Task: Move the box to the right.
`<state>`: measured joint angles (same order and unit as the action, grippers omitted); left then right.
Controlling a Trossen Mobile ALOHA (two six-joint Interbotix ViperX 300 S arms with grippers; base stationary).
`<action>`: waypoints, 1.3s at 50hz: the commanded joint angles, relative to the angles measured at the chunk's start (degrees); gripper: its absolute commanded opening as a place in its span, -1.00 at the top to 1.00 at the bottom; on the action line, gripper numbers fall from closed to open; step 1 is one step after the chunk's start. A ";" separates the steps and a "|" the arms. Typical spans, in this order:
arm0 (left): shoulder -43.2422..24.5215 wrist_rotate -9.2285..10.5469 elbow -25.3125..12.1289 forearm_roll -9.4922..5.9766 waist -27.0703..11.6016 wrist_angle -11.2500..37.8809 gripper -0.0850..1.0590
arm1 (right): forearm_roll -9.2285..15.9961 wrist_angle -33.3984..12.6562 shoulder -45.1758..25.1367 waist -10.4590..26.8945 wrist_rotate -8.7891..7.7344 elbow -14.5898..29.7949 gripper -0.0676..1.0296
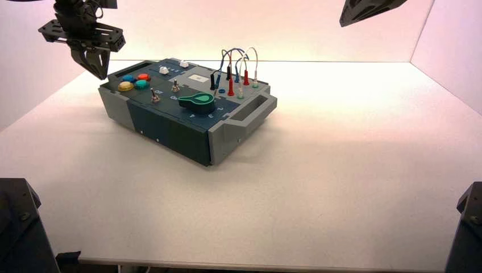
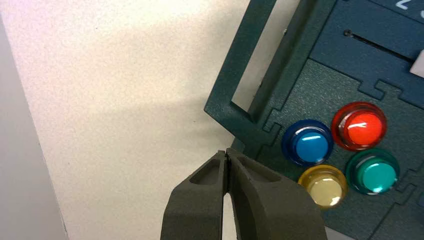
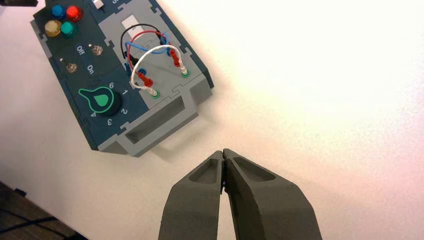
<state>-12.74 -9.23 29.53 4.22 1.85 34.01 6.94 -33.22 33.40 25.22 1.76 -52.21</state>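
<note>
Left gripper [image 1: 103,78], fingertips together, at the box's [image 1: 170,114] left end: best push low, steadily rightward!

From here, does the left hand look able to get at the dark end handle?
Probably yes: the left hand hovers right by the handle, with nothing seen between them, though its closed fingers would likely need to open for a grip.

White tabletop [image 1: 341,216], pale back wall [image 1: 284,28], pale side wall [image 1: 460,57], bright light across the far surface
</note>
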 commanded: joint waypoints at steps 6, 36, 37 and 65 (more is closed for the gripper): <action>-0.35 -0.26 -1.67 0.53 0.26 -0.53 0.91 | -0.18 0.70 0.18 -0.09 -0.09 1.58 0.92; -1.67 -0.88 0.18 0.70 -2.20 -2.29 0.91 | -0.09 1.05 -0.09 -0.35 0.18 2.02 0.92; -1.67 -0.88 0.18 0.70 -2.37 -2.29 0.91 | -0.09 0.97 -0.09 -0.35 0.18 2.02 0.92; -2.90 -1.05 0.97 0.35 -8.44 -3.25 0.91 | 0.44 0.53 1.41 -0.35 1.05 2.11 0.92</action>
<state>-15.73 -9.93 30.15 5.27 -2.72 30.94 7.03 -32.96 33.93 24.96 2.55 -51.50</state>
